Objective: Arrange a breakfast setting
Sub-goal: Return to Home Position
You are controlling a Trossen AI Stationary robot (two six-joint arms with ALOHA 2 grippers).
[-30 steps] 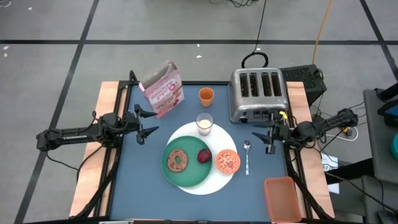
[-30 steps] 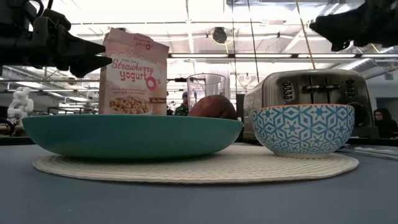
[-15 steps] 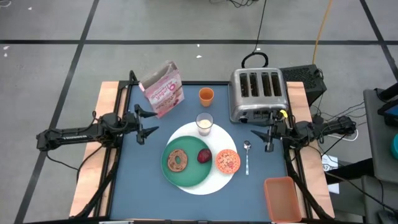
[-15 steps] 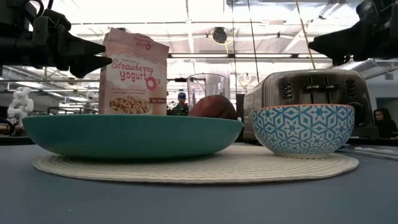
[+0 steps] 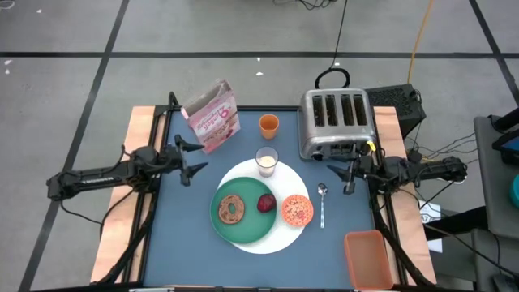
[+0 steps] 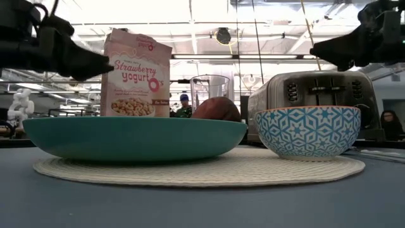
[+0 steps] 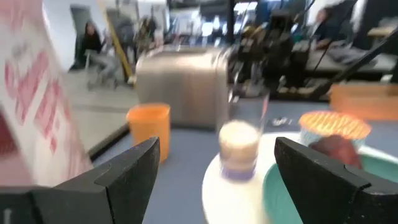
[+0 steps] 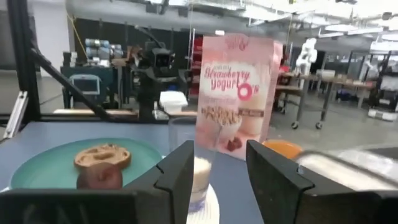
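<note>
Seen from above, your breakfast setting looks fully laid out. A round white mat (image 5: pixel 280 240) sits mid-worktop (image 5: pixel 174 239) and carries a green plate (image 5: pixel 243 230) with a bagel (image 5: pixel 232 210) and a dark red fruit (image 5: pixel 266 203). A patterned bowl (image 5: pixel 297 210) sits just beside the plate, a glass of milk (image 5: pixel 267 161) stands at the mat's far rim, and a spoon (image 5: pixel 322 204) lies on the bare worktop just right of the bowl. An orange cup (image 5: pixel 269 124) and a pink cereal box (image 5: pixel 212 118) stand farther back. Both arms hang above the worktop's sides, holding nothing. Your left end effector (image 5: pixel 191 163) is spread wide, close to the cereal box. Your right end effector (image 5: pixel 346 178) shows a narrower gap and hovers between the front of the toaster (image 5: pixel 335 122) and the spoon's head. As I judge it, the risks come when you pull the arms back to rest. On the left, a low or sideways swing could clip the tall, light box and topple it toward the cup or glass. On the right, a dip could flick the spoon out of line or scrape the toaster. Lift clear first, then retract.
</note>
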